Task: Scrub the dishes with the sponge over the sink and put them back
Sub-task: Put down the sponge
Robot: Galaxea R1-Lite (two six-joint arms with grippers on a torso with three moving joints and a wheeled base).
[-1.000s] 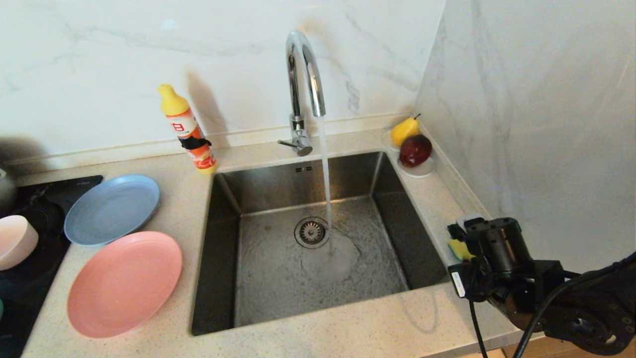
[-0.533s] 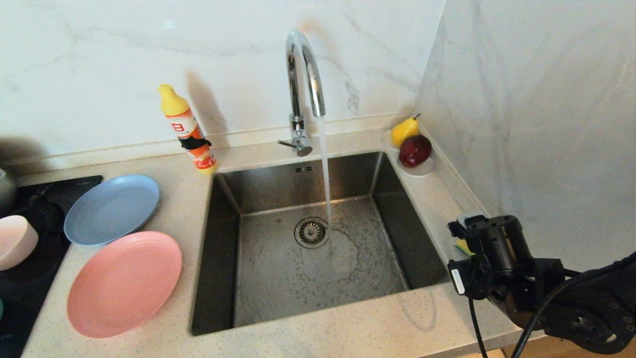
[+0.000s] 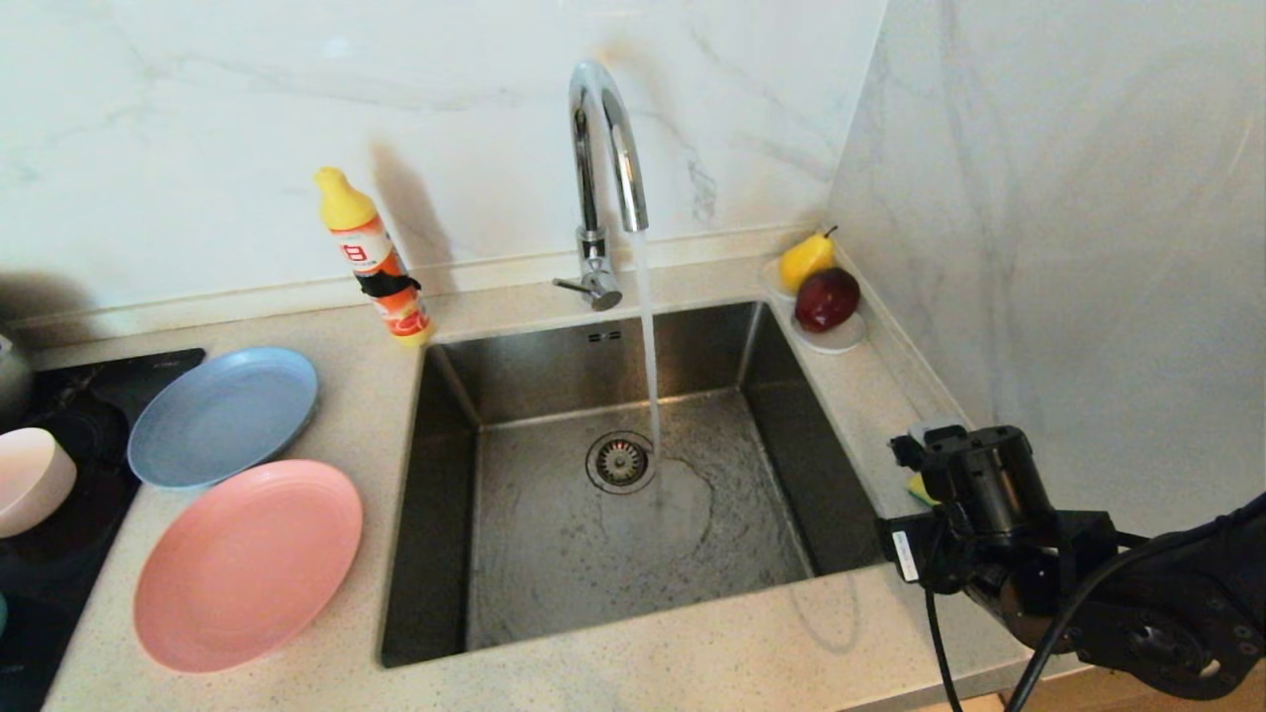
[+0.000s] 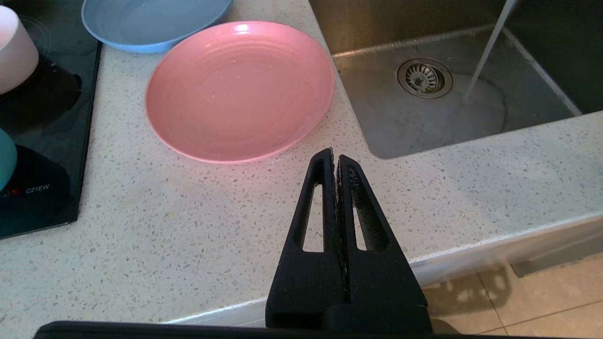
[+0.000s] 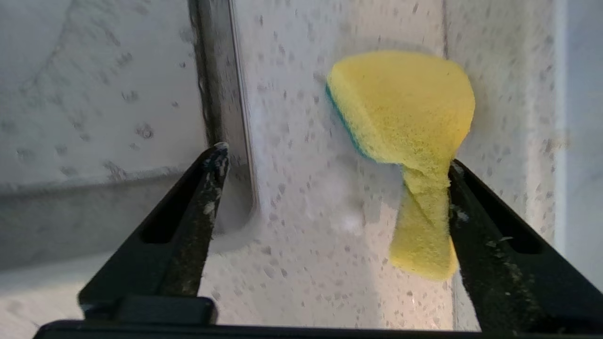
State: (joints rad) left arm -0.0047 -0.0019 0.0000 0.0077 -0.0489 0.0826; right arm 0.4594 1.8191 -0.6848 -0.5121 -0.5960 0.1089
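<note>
The yellow sponge (image 5: 405, 113) with its green face lies on the counter right of the sink (image 3: 593, 361), only a sliver (image 3: 920, 488) showing in the head view. My right gripper (image 5: 337, 157) (image 3: 915, 470) stands open over it, and the sponge's narrow end leans on one finger (image 5: 476, 212). Left of the sink sit the pink plate (image 3: 247, 564) (image 4: 240, 89) and the grey-blue plate (image 3: 223, 415) (image 4: 150, 19). The pale pink bowl (image 3: 30, 480) (image 4: 14, 49) and teal bowl (image 4: 4, 160) rest on the cooktop. My left gripper (image 4: 335, 157) is shut and empty near the counter's front edge.
Water runs from the chrome tap (image 3: 603, 148) onto the basin floor beside the drain (image 3: 620, 461). A detergent bottle (image 3: 381, 262) stands behind the sink's left corner. A saucer with fruit (image 3: 826, 297) sits in the back right corner. The marble wall is close on the right.
My right gripper has opened and let go of the sponge, which now shows less in the head view. The left arm has not moved.
</note>
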